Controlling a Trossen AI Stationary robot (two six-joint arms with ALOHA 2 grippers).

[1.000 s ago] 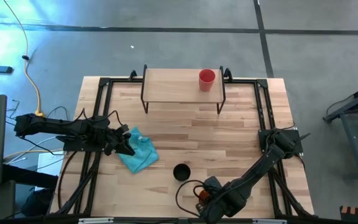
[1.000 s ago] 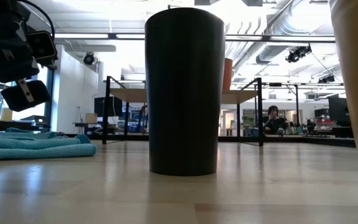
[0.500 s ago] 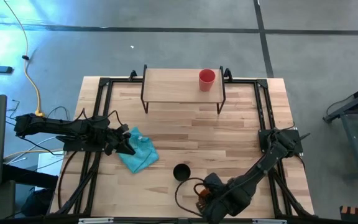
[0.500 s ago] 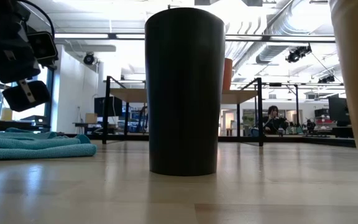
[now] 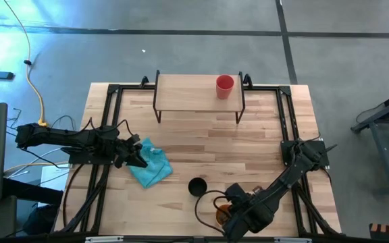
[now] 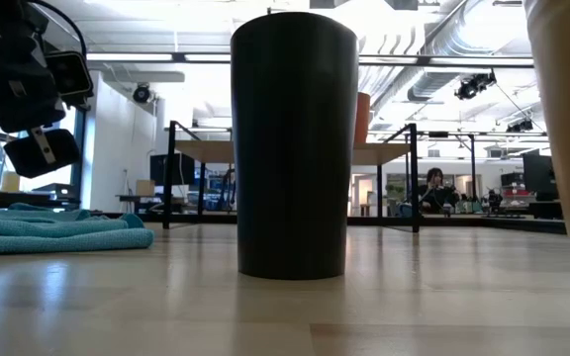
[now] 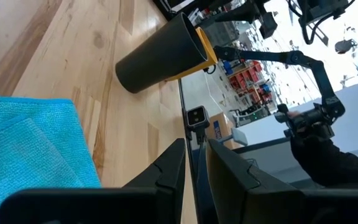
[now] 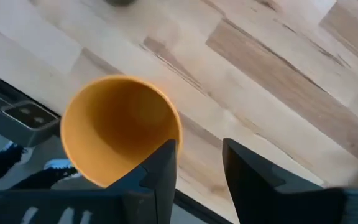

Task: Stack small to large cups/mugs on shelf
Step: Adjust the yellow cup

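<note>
high view, low view and both wrist views of one instant. i read the bench from above: the shelf [image 5: 198,92] stands at the far edge, centred, with the red cup [image 5: 225,86] upright near its right end. the black cup [image 5: 197,186] stands upright on the bench close to the near edge, about midway along it. the yellow-orange cup [image 5: 223,216] sits just right of the black cup, almost at the near edge itself, largely covered by the right arm.

the right gripper [image 8: 197,165] hangs over that cup. in my right wrist view the cup's open mouth [image 8: 122,129] faces the camera, so its long axis is vertical and the fingers [image 8: 157,171] approach from above. the rim lies to one side of the finger gap, touching or just beside one finger, not between the two. the fingers stand apart with nothing held. i judge the coming grasp turns on shifting sideways until the rim wall sits in the gap; from this angle i cannot tell how far above the rim the tips are.

the left gripper [image 5: 138,160] waits near the left edge over the light blue cloth [image 5: 150,165], its fingers [image 7: 166,174] nearly together and empty. the right arm is clearly nearer both loose cups.
</note>
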